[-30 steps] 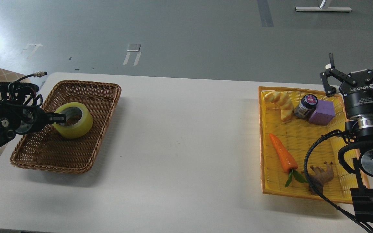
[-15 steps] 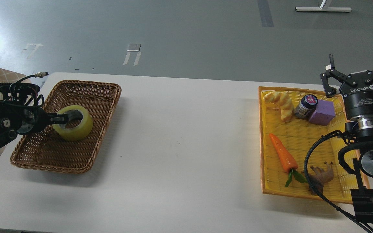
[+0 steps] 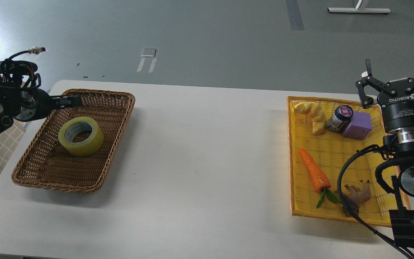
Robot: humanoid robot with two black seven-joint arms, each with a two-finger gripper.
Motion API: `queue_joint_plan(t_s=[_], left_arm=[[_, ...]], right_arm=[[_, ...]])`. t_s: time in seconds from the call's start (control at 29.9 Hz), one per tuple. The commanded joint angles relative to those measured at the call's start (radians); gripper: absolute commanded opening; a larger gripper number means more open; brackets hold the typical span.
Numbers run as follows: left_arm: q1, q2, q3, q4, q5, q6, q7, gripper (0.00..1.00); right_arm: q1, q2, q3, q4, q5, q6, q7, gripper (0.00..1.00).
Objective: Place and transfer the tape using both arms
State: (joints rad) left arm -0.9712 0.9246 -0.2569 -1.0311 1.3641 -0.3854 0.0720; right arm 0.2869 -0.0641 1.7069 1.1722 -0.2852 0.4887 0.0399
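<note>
Surface: a long white surface (image 3: 199,151) ran across the frame, bare in its middle, with a basket toward either end.
Room: behind the surface lay a grey floor (image 3: 199,39) with pale tape marks at upper left and a dark stripe at upper right; a metal stand base (image 3: 358,10) sat at the top right edge.
Tape: the roll of yellow packing tape (image 3: 81,136) lay flat, core upward, inside the brown wicker basket (image 3: 49,172) at left of frame, touching nothing but the basket floor.
Left end effector: the left end effector (image 3: 71,101) reached in from the left edge above the basket's far rim, apart from the tape, holding nothing; its fingers were too dark to make out clearly, so I cannot tell if they were spread or pressed together.
Right end effector: the right end effector (image 3: 397,73) stood upright at right of frame, fingers spread, holding nothing.
Yellow basket: the yellow basket (image 3: 293,154) at right held a croissant (image 3: 311,116), a small jar (image 3: 339,118), a purple block (image 3: 357,124), a carrot (image 3: 314,175) and a piece of ginger root (image 3: 358,195).
</note>
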Motion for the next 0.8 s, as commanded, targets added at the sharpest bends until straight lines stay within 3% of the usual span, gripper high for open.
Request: queue_joint_plan(t_s=[0.0, 0.23, 0.37, 0.64, 0.77], left_arm=[[-0.105, 0.007, 0.001, -0.004, -0.103, -0.01, 0.0, 0.79], [-0.286, -0.03, -0.015, -0.004, -0.593, -0.015, 0.002, 0.89], [-0.304, -0.058, -0.05, -0.004, -0.775, -0.016, -0.001, 0.95], [-0.227, -0.191, -0.266, 0.0, -1.076, -0.013, -0.084, 0.98], [-0.14, -0.266, -0.375, -0.004, -1.123, -0.024, -0.159, 0.98]], right_arm=[[0.001, 0.0, 0.0, 0.0, 0.0, 0.0, 0.0, 1.0], [0.011, -0.005, -0.01, 0.004, -0.003, 0.0, -0.003, 1.0], [0.026, -0.01, -0.012, 0.014, -0.003, 0.0, -0.008, 1.0], [0.132, -0.048, -0.016, 0.006, -0.014, 0.0, -0.014, 1.0], [0.205, -0.105, -0.093, -0.014, -0.019, 0.0, -0.014, 1.0]])
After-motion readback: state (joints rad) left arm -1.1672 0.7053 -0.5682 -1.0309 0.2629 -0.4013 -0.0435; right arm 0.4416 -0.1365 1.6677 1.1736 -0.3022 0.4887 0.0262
